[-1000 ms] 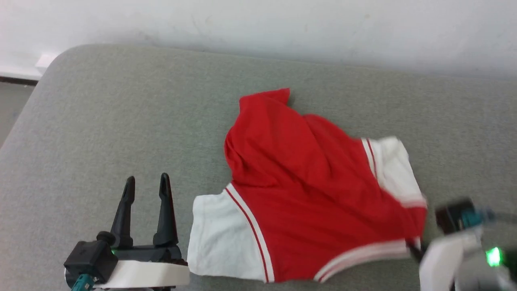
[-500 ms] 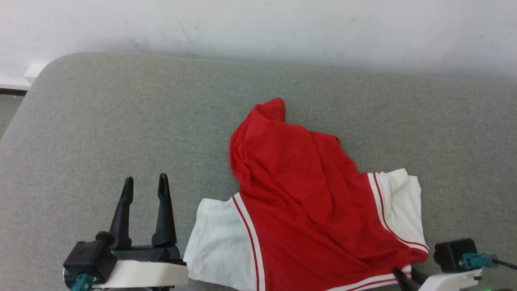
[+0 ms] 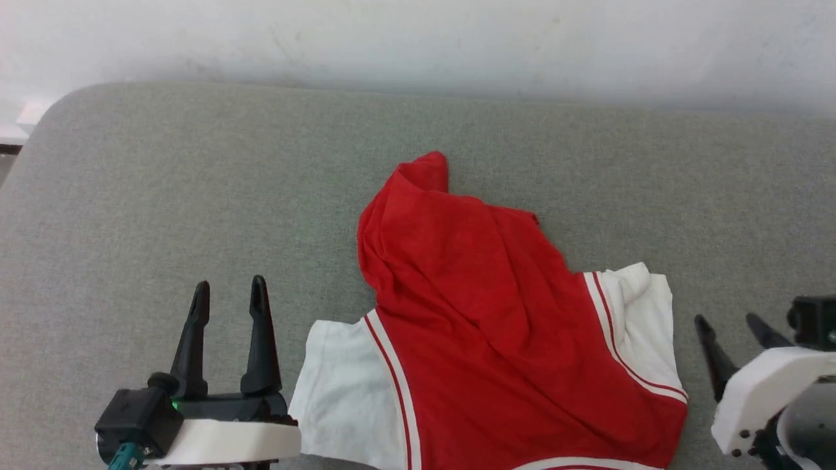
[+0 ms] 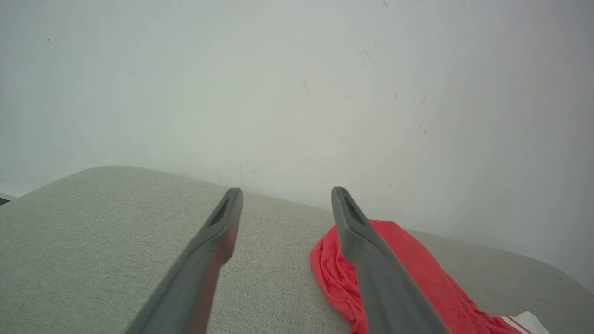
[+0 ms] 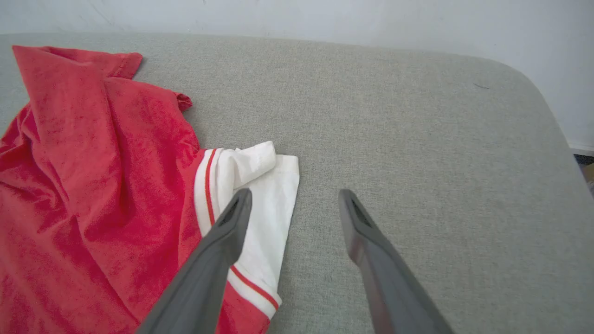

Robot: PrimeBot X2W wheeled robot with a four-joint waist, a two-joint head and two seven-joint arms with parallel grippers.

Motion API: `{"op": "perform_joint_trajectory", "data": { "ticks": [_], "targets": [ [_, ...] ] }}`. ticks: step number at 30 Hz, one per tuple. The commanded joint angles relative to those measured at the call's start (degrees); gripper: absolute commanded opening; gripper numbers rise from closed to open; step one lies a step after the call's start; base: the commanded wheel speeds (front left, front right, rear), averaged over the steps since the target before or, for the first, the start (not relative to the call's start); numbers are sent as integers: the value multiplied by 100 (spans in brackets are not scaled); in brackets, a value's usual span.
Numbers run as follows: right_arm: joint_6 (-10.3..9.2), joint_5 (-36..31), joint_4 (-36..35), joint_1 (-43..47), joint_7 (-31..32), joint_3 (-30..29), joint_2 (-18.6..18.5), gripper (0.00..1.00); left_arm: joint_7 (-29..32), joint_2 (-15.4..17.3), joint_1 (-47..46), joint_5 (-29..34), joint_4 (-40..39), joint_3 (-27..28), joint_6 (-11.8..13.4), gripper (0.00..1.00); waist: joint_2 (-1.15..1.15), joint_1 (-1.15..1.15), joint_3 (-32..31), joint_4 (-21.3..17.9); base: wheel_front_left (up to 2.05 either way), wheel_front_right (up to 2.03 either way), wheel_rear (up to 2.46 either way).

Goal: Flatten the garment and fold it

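Two end effectors flank the garment (image 3: 496, 326), both spread wide and holding nothing. The red T-shirt lies on the grey upholstered surface (image 3: 163, 196), toward its near edge, with the collar band closest to the robot and the body running away toward the wall (image 3: 418, 39).

The left end effector (image 3: 229, 282) hovers over bare upholstery just beside the left white sleeve (image 3: 339, 385). The right end effector (image 3: 725, 318) sits near the right white sleeve (image 3: 643, 320). In the right wrist view one finger crosses in front of that sleeve, and I cannot tell whether it touches.

The sleeves lie roughly spread, though the right one has a corner turned over. The red body bunches and narrows to a peak at the far end. That suggests flattening is only partly done and folding has not begun. One open end effector at each side looks like a symmetrical stance, but probably the left one is waiting while the right one alone goes to take the right white sleeve.
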Motion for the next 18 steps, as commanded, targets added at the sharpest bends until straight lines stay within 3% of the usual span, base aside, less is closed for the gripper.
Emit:
{"op": "perform_joint_trajectory", "data": {
  "ticks": [1,9,11,12,18],
  "targets": [
    [-4,-41,388,-197,103,-14,17,100,-27,-10,-79,59,-42,-8,-33,100,0,-1,177,21,0,0,0],
    [-4,-291,2133,-1004,55,-19,-24,100,-27,-10,-307,55,17,-76,-101,100,0,-1,481,171,0,0,0],
    [-4,-249,2438,-1152,-23,8,-4,24,-27,-10,-340,63,36,-71,-116,100,0,-1,498,194,0,0,0],
    [-4,-247,2552,-1204,-53,47,1,0,-27,-10,-349,70,46,-65,-121,100,0,-1,497,200,0,0,0],
    [-4,-198,2661,-1322,-306,20,9,0,-27,-10,-298,100,79,-1,-98,100,0,-1,348,85,0,0,0]
  ]
}}
